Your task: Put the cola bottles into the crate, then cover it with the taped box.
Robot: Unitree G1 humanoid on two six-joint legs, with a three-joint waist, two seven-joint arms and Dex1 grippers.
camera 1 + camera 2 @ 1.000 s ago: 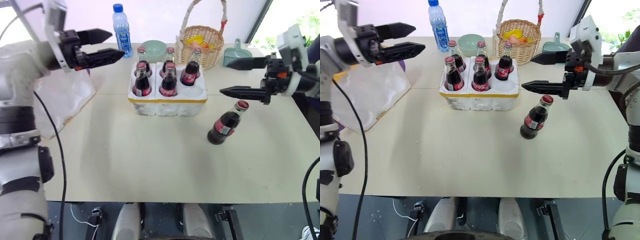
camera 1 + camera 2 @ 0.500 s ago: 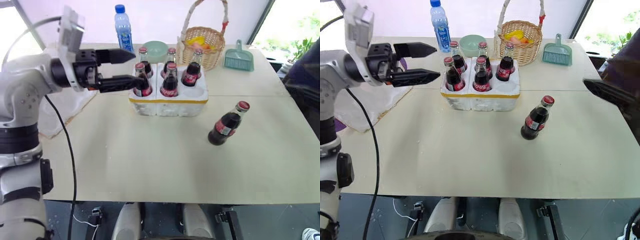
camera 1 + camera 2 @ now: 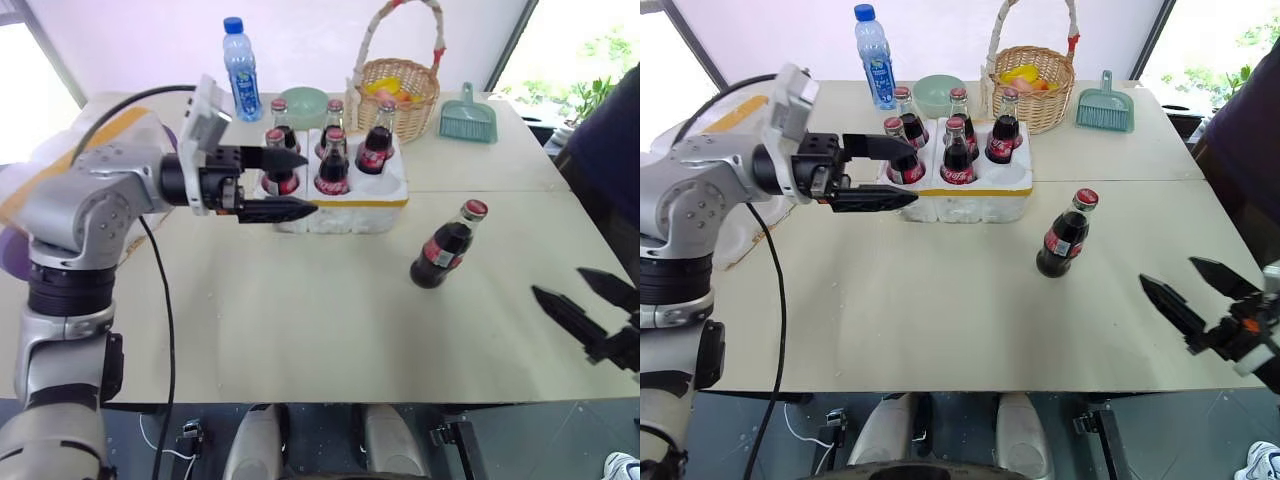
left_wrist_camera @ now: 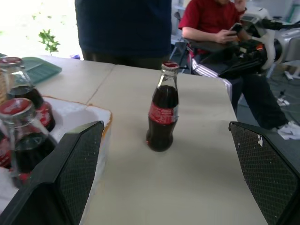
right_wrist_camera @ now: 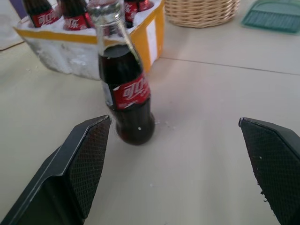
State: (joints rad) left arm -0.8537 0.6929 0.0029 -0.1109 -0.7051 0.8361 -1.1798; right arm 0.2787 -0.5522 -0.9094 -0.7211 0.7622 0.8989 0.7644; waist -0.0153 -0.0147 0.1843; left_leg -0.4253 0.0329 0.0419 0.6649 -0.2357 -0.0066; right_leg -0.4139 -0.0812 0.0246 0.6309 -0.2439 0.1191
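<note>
Taped box (image 3: 720, 215): white foam at the table's left edge, partly hidden behind the left arm.
Left gripper (image 3: 902, 172): fingers spread, holding nothing, level in front of the crate's left side.
Water bottle (image 3: 873, 55): blue cap, behind the crate.
Crate (image 3: 965, 195): yellow band; five cola bottles (image 3: 956, 152) seated, front-right hole empty.
Bowl (image 3: 940, 92), basket (image 3: 1032, 85), dustpan (image 3: 1103, 108): along the far edge.
Loose cola bottle (image 3: 1064, 235): upright, right of the crate; red label with white script, unreadable.
Right gripper (image 3: 1192, 300): fingers apart, empty, near the table's right front edge.
</note>
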